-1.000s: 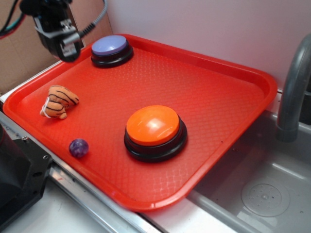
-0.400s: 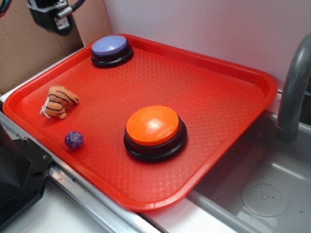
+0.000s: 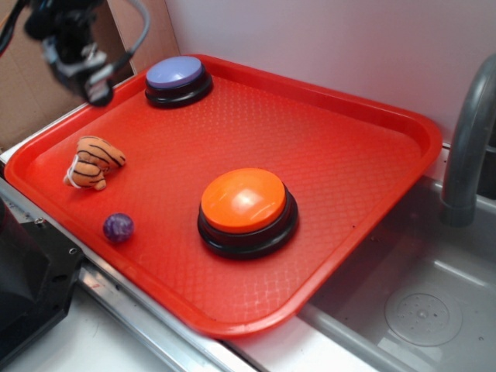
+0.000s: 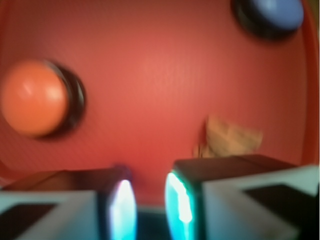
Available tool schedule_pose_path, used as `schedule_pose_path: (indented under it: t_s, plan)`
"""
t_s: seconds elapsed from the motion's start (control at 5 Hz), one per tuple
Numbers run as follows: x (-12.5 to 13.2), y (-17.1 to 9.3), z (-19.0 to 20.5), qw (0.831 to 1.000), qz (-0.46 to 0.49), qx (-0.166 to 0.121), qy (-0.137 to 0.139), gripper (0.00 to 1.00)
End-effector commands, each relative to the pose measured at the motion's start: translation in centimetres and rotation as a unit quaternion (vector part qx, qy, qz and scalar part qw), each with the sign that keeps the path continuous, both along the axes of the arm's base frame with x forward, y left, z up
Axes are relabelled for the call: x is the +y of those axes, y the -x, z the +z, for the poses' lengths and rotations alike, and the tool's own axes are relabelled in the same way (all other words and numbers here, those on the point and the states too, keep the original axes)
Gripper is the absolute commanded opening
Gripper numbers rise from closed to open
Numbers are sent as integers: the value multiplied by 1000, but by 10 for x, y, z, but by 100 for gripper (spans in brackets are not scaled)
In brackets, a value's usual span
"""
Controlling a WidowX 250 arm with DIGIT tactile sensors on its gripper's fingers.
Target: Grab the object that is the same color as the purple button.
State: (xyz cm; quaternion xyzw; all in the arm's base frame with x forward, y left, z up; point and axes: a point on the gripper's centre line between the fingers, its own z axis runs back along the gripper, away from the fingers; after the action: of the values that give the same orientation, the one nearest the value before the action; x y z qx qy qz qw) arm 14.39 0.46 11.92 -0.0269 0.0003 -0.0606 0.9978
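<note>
The small dark-purple ball lies loose on the red tray near its front-left rim. The purple button stands in the tray's far-left corner; the blurred wrist view catches it at the top right. My gripper hangs above the tray's left rim, left of the purple button and well behind the ball. In the wrist view its fingers stand a narrow gap apart with nothing between them. The ball does not show clearly there.
A striped plush tiger lies between gripper and ball. A larger orange button sits mid-tray. To the right are a metal sink and grey faucet; a black block stands front left.
The ball rolled slightly left and came to rest. My gripper rose toward the top-left corner, then dropped back down over the tray's left rim.
</note>
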Motion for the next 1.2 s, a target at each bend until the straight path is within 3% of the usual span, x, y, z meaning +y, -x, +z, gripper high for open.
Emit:
schedule_pose_path:
  t_s: [0.0, 0.4, 0.8, 1.0]
  plan:
    - [-7, 30, -52, 999, 11, 1, 31, 100]
    - [-37, 19, -72, 999, -32, 18, 28, 100]
    - [-44, 26, -94, 998, -37, 51, 15, 100]
    - [-47, 27, -96, 998, -30, 53, 9, 0]
